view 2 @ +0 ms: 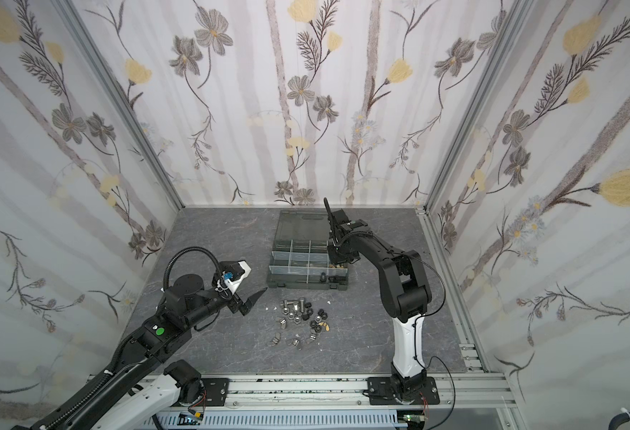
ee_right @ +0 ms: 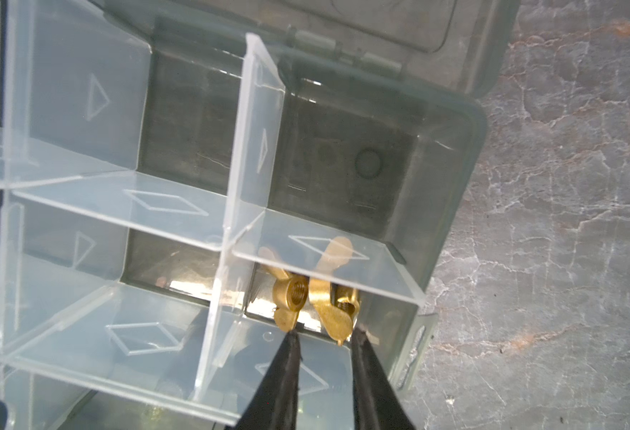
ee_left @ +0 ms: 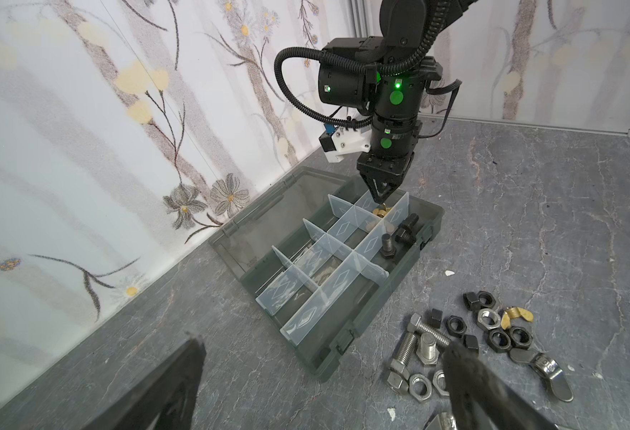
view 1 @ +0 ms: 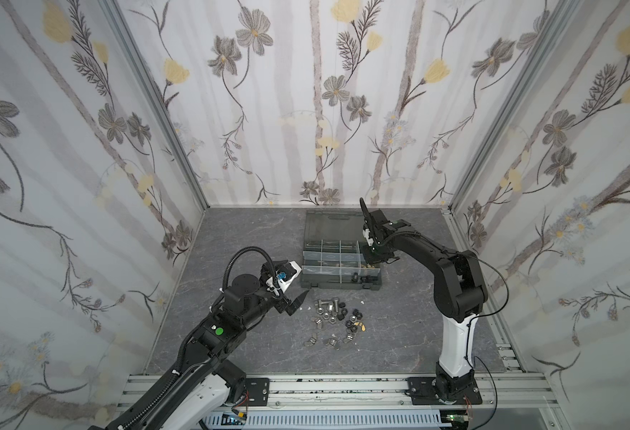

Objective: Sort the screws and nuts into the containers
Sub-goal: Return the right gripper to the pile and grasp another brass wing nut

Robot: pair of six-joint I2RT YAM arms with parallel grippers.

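right end effector (ee_right: pixel 325 335): jaws parted a little and gripping nothing; the tips hang just above the right end of the organizer case.
brass wing nuts (ee_right: pixel 295 294): two, side by side on the floor of the right-end compartment one row back from the near row, just below those tips.
left end effector (view 1: pixel 297 302): jaws wide apart and empty, held over the bench (view 1: pixel 231 242) just left of the loose pile, near-left of the case.
organizer case (view 1: pixel 328 284): on the bench toward the far side, roughly central; its lid (view 1: pixel 328 225) lies open and flat toward the far wall.
black screws (ee_left: pixel 404 231): in the near-right compartment, next to the one with the brass nuts.
loose pile (view 1: pixel 337 316): on the bench just near of the case, between the two arms.
pile contents: silver screws (ee_left: pixel 430 332) on the far-left side, black hex nuts (ee_left: pixel 499 337) toward the right, silver wing nuts (view 1: pixel 314 340) along the near edge — and a single brass nut (ee_left: pixel 516 316) at the right.
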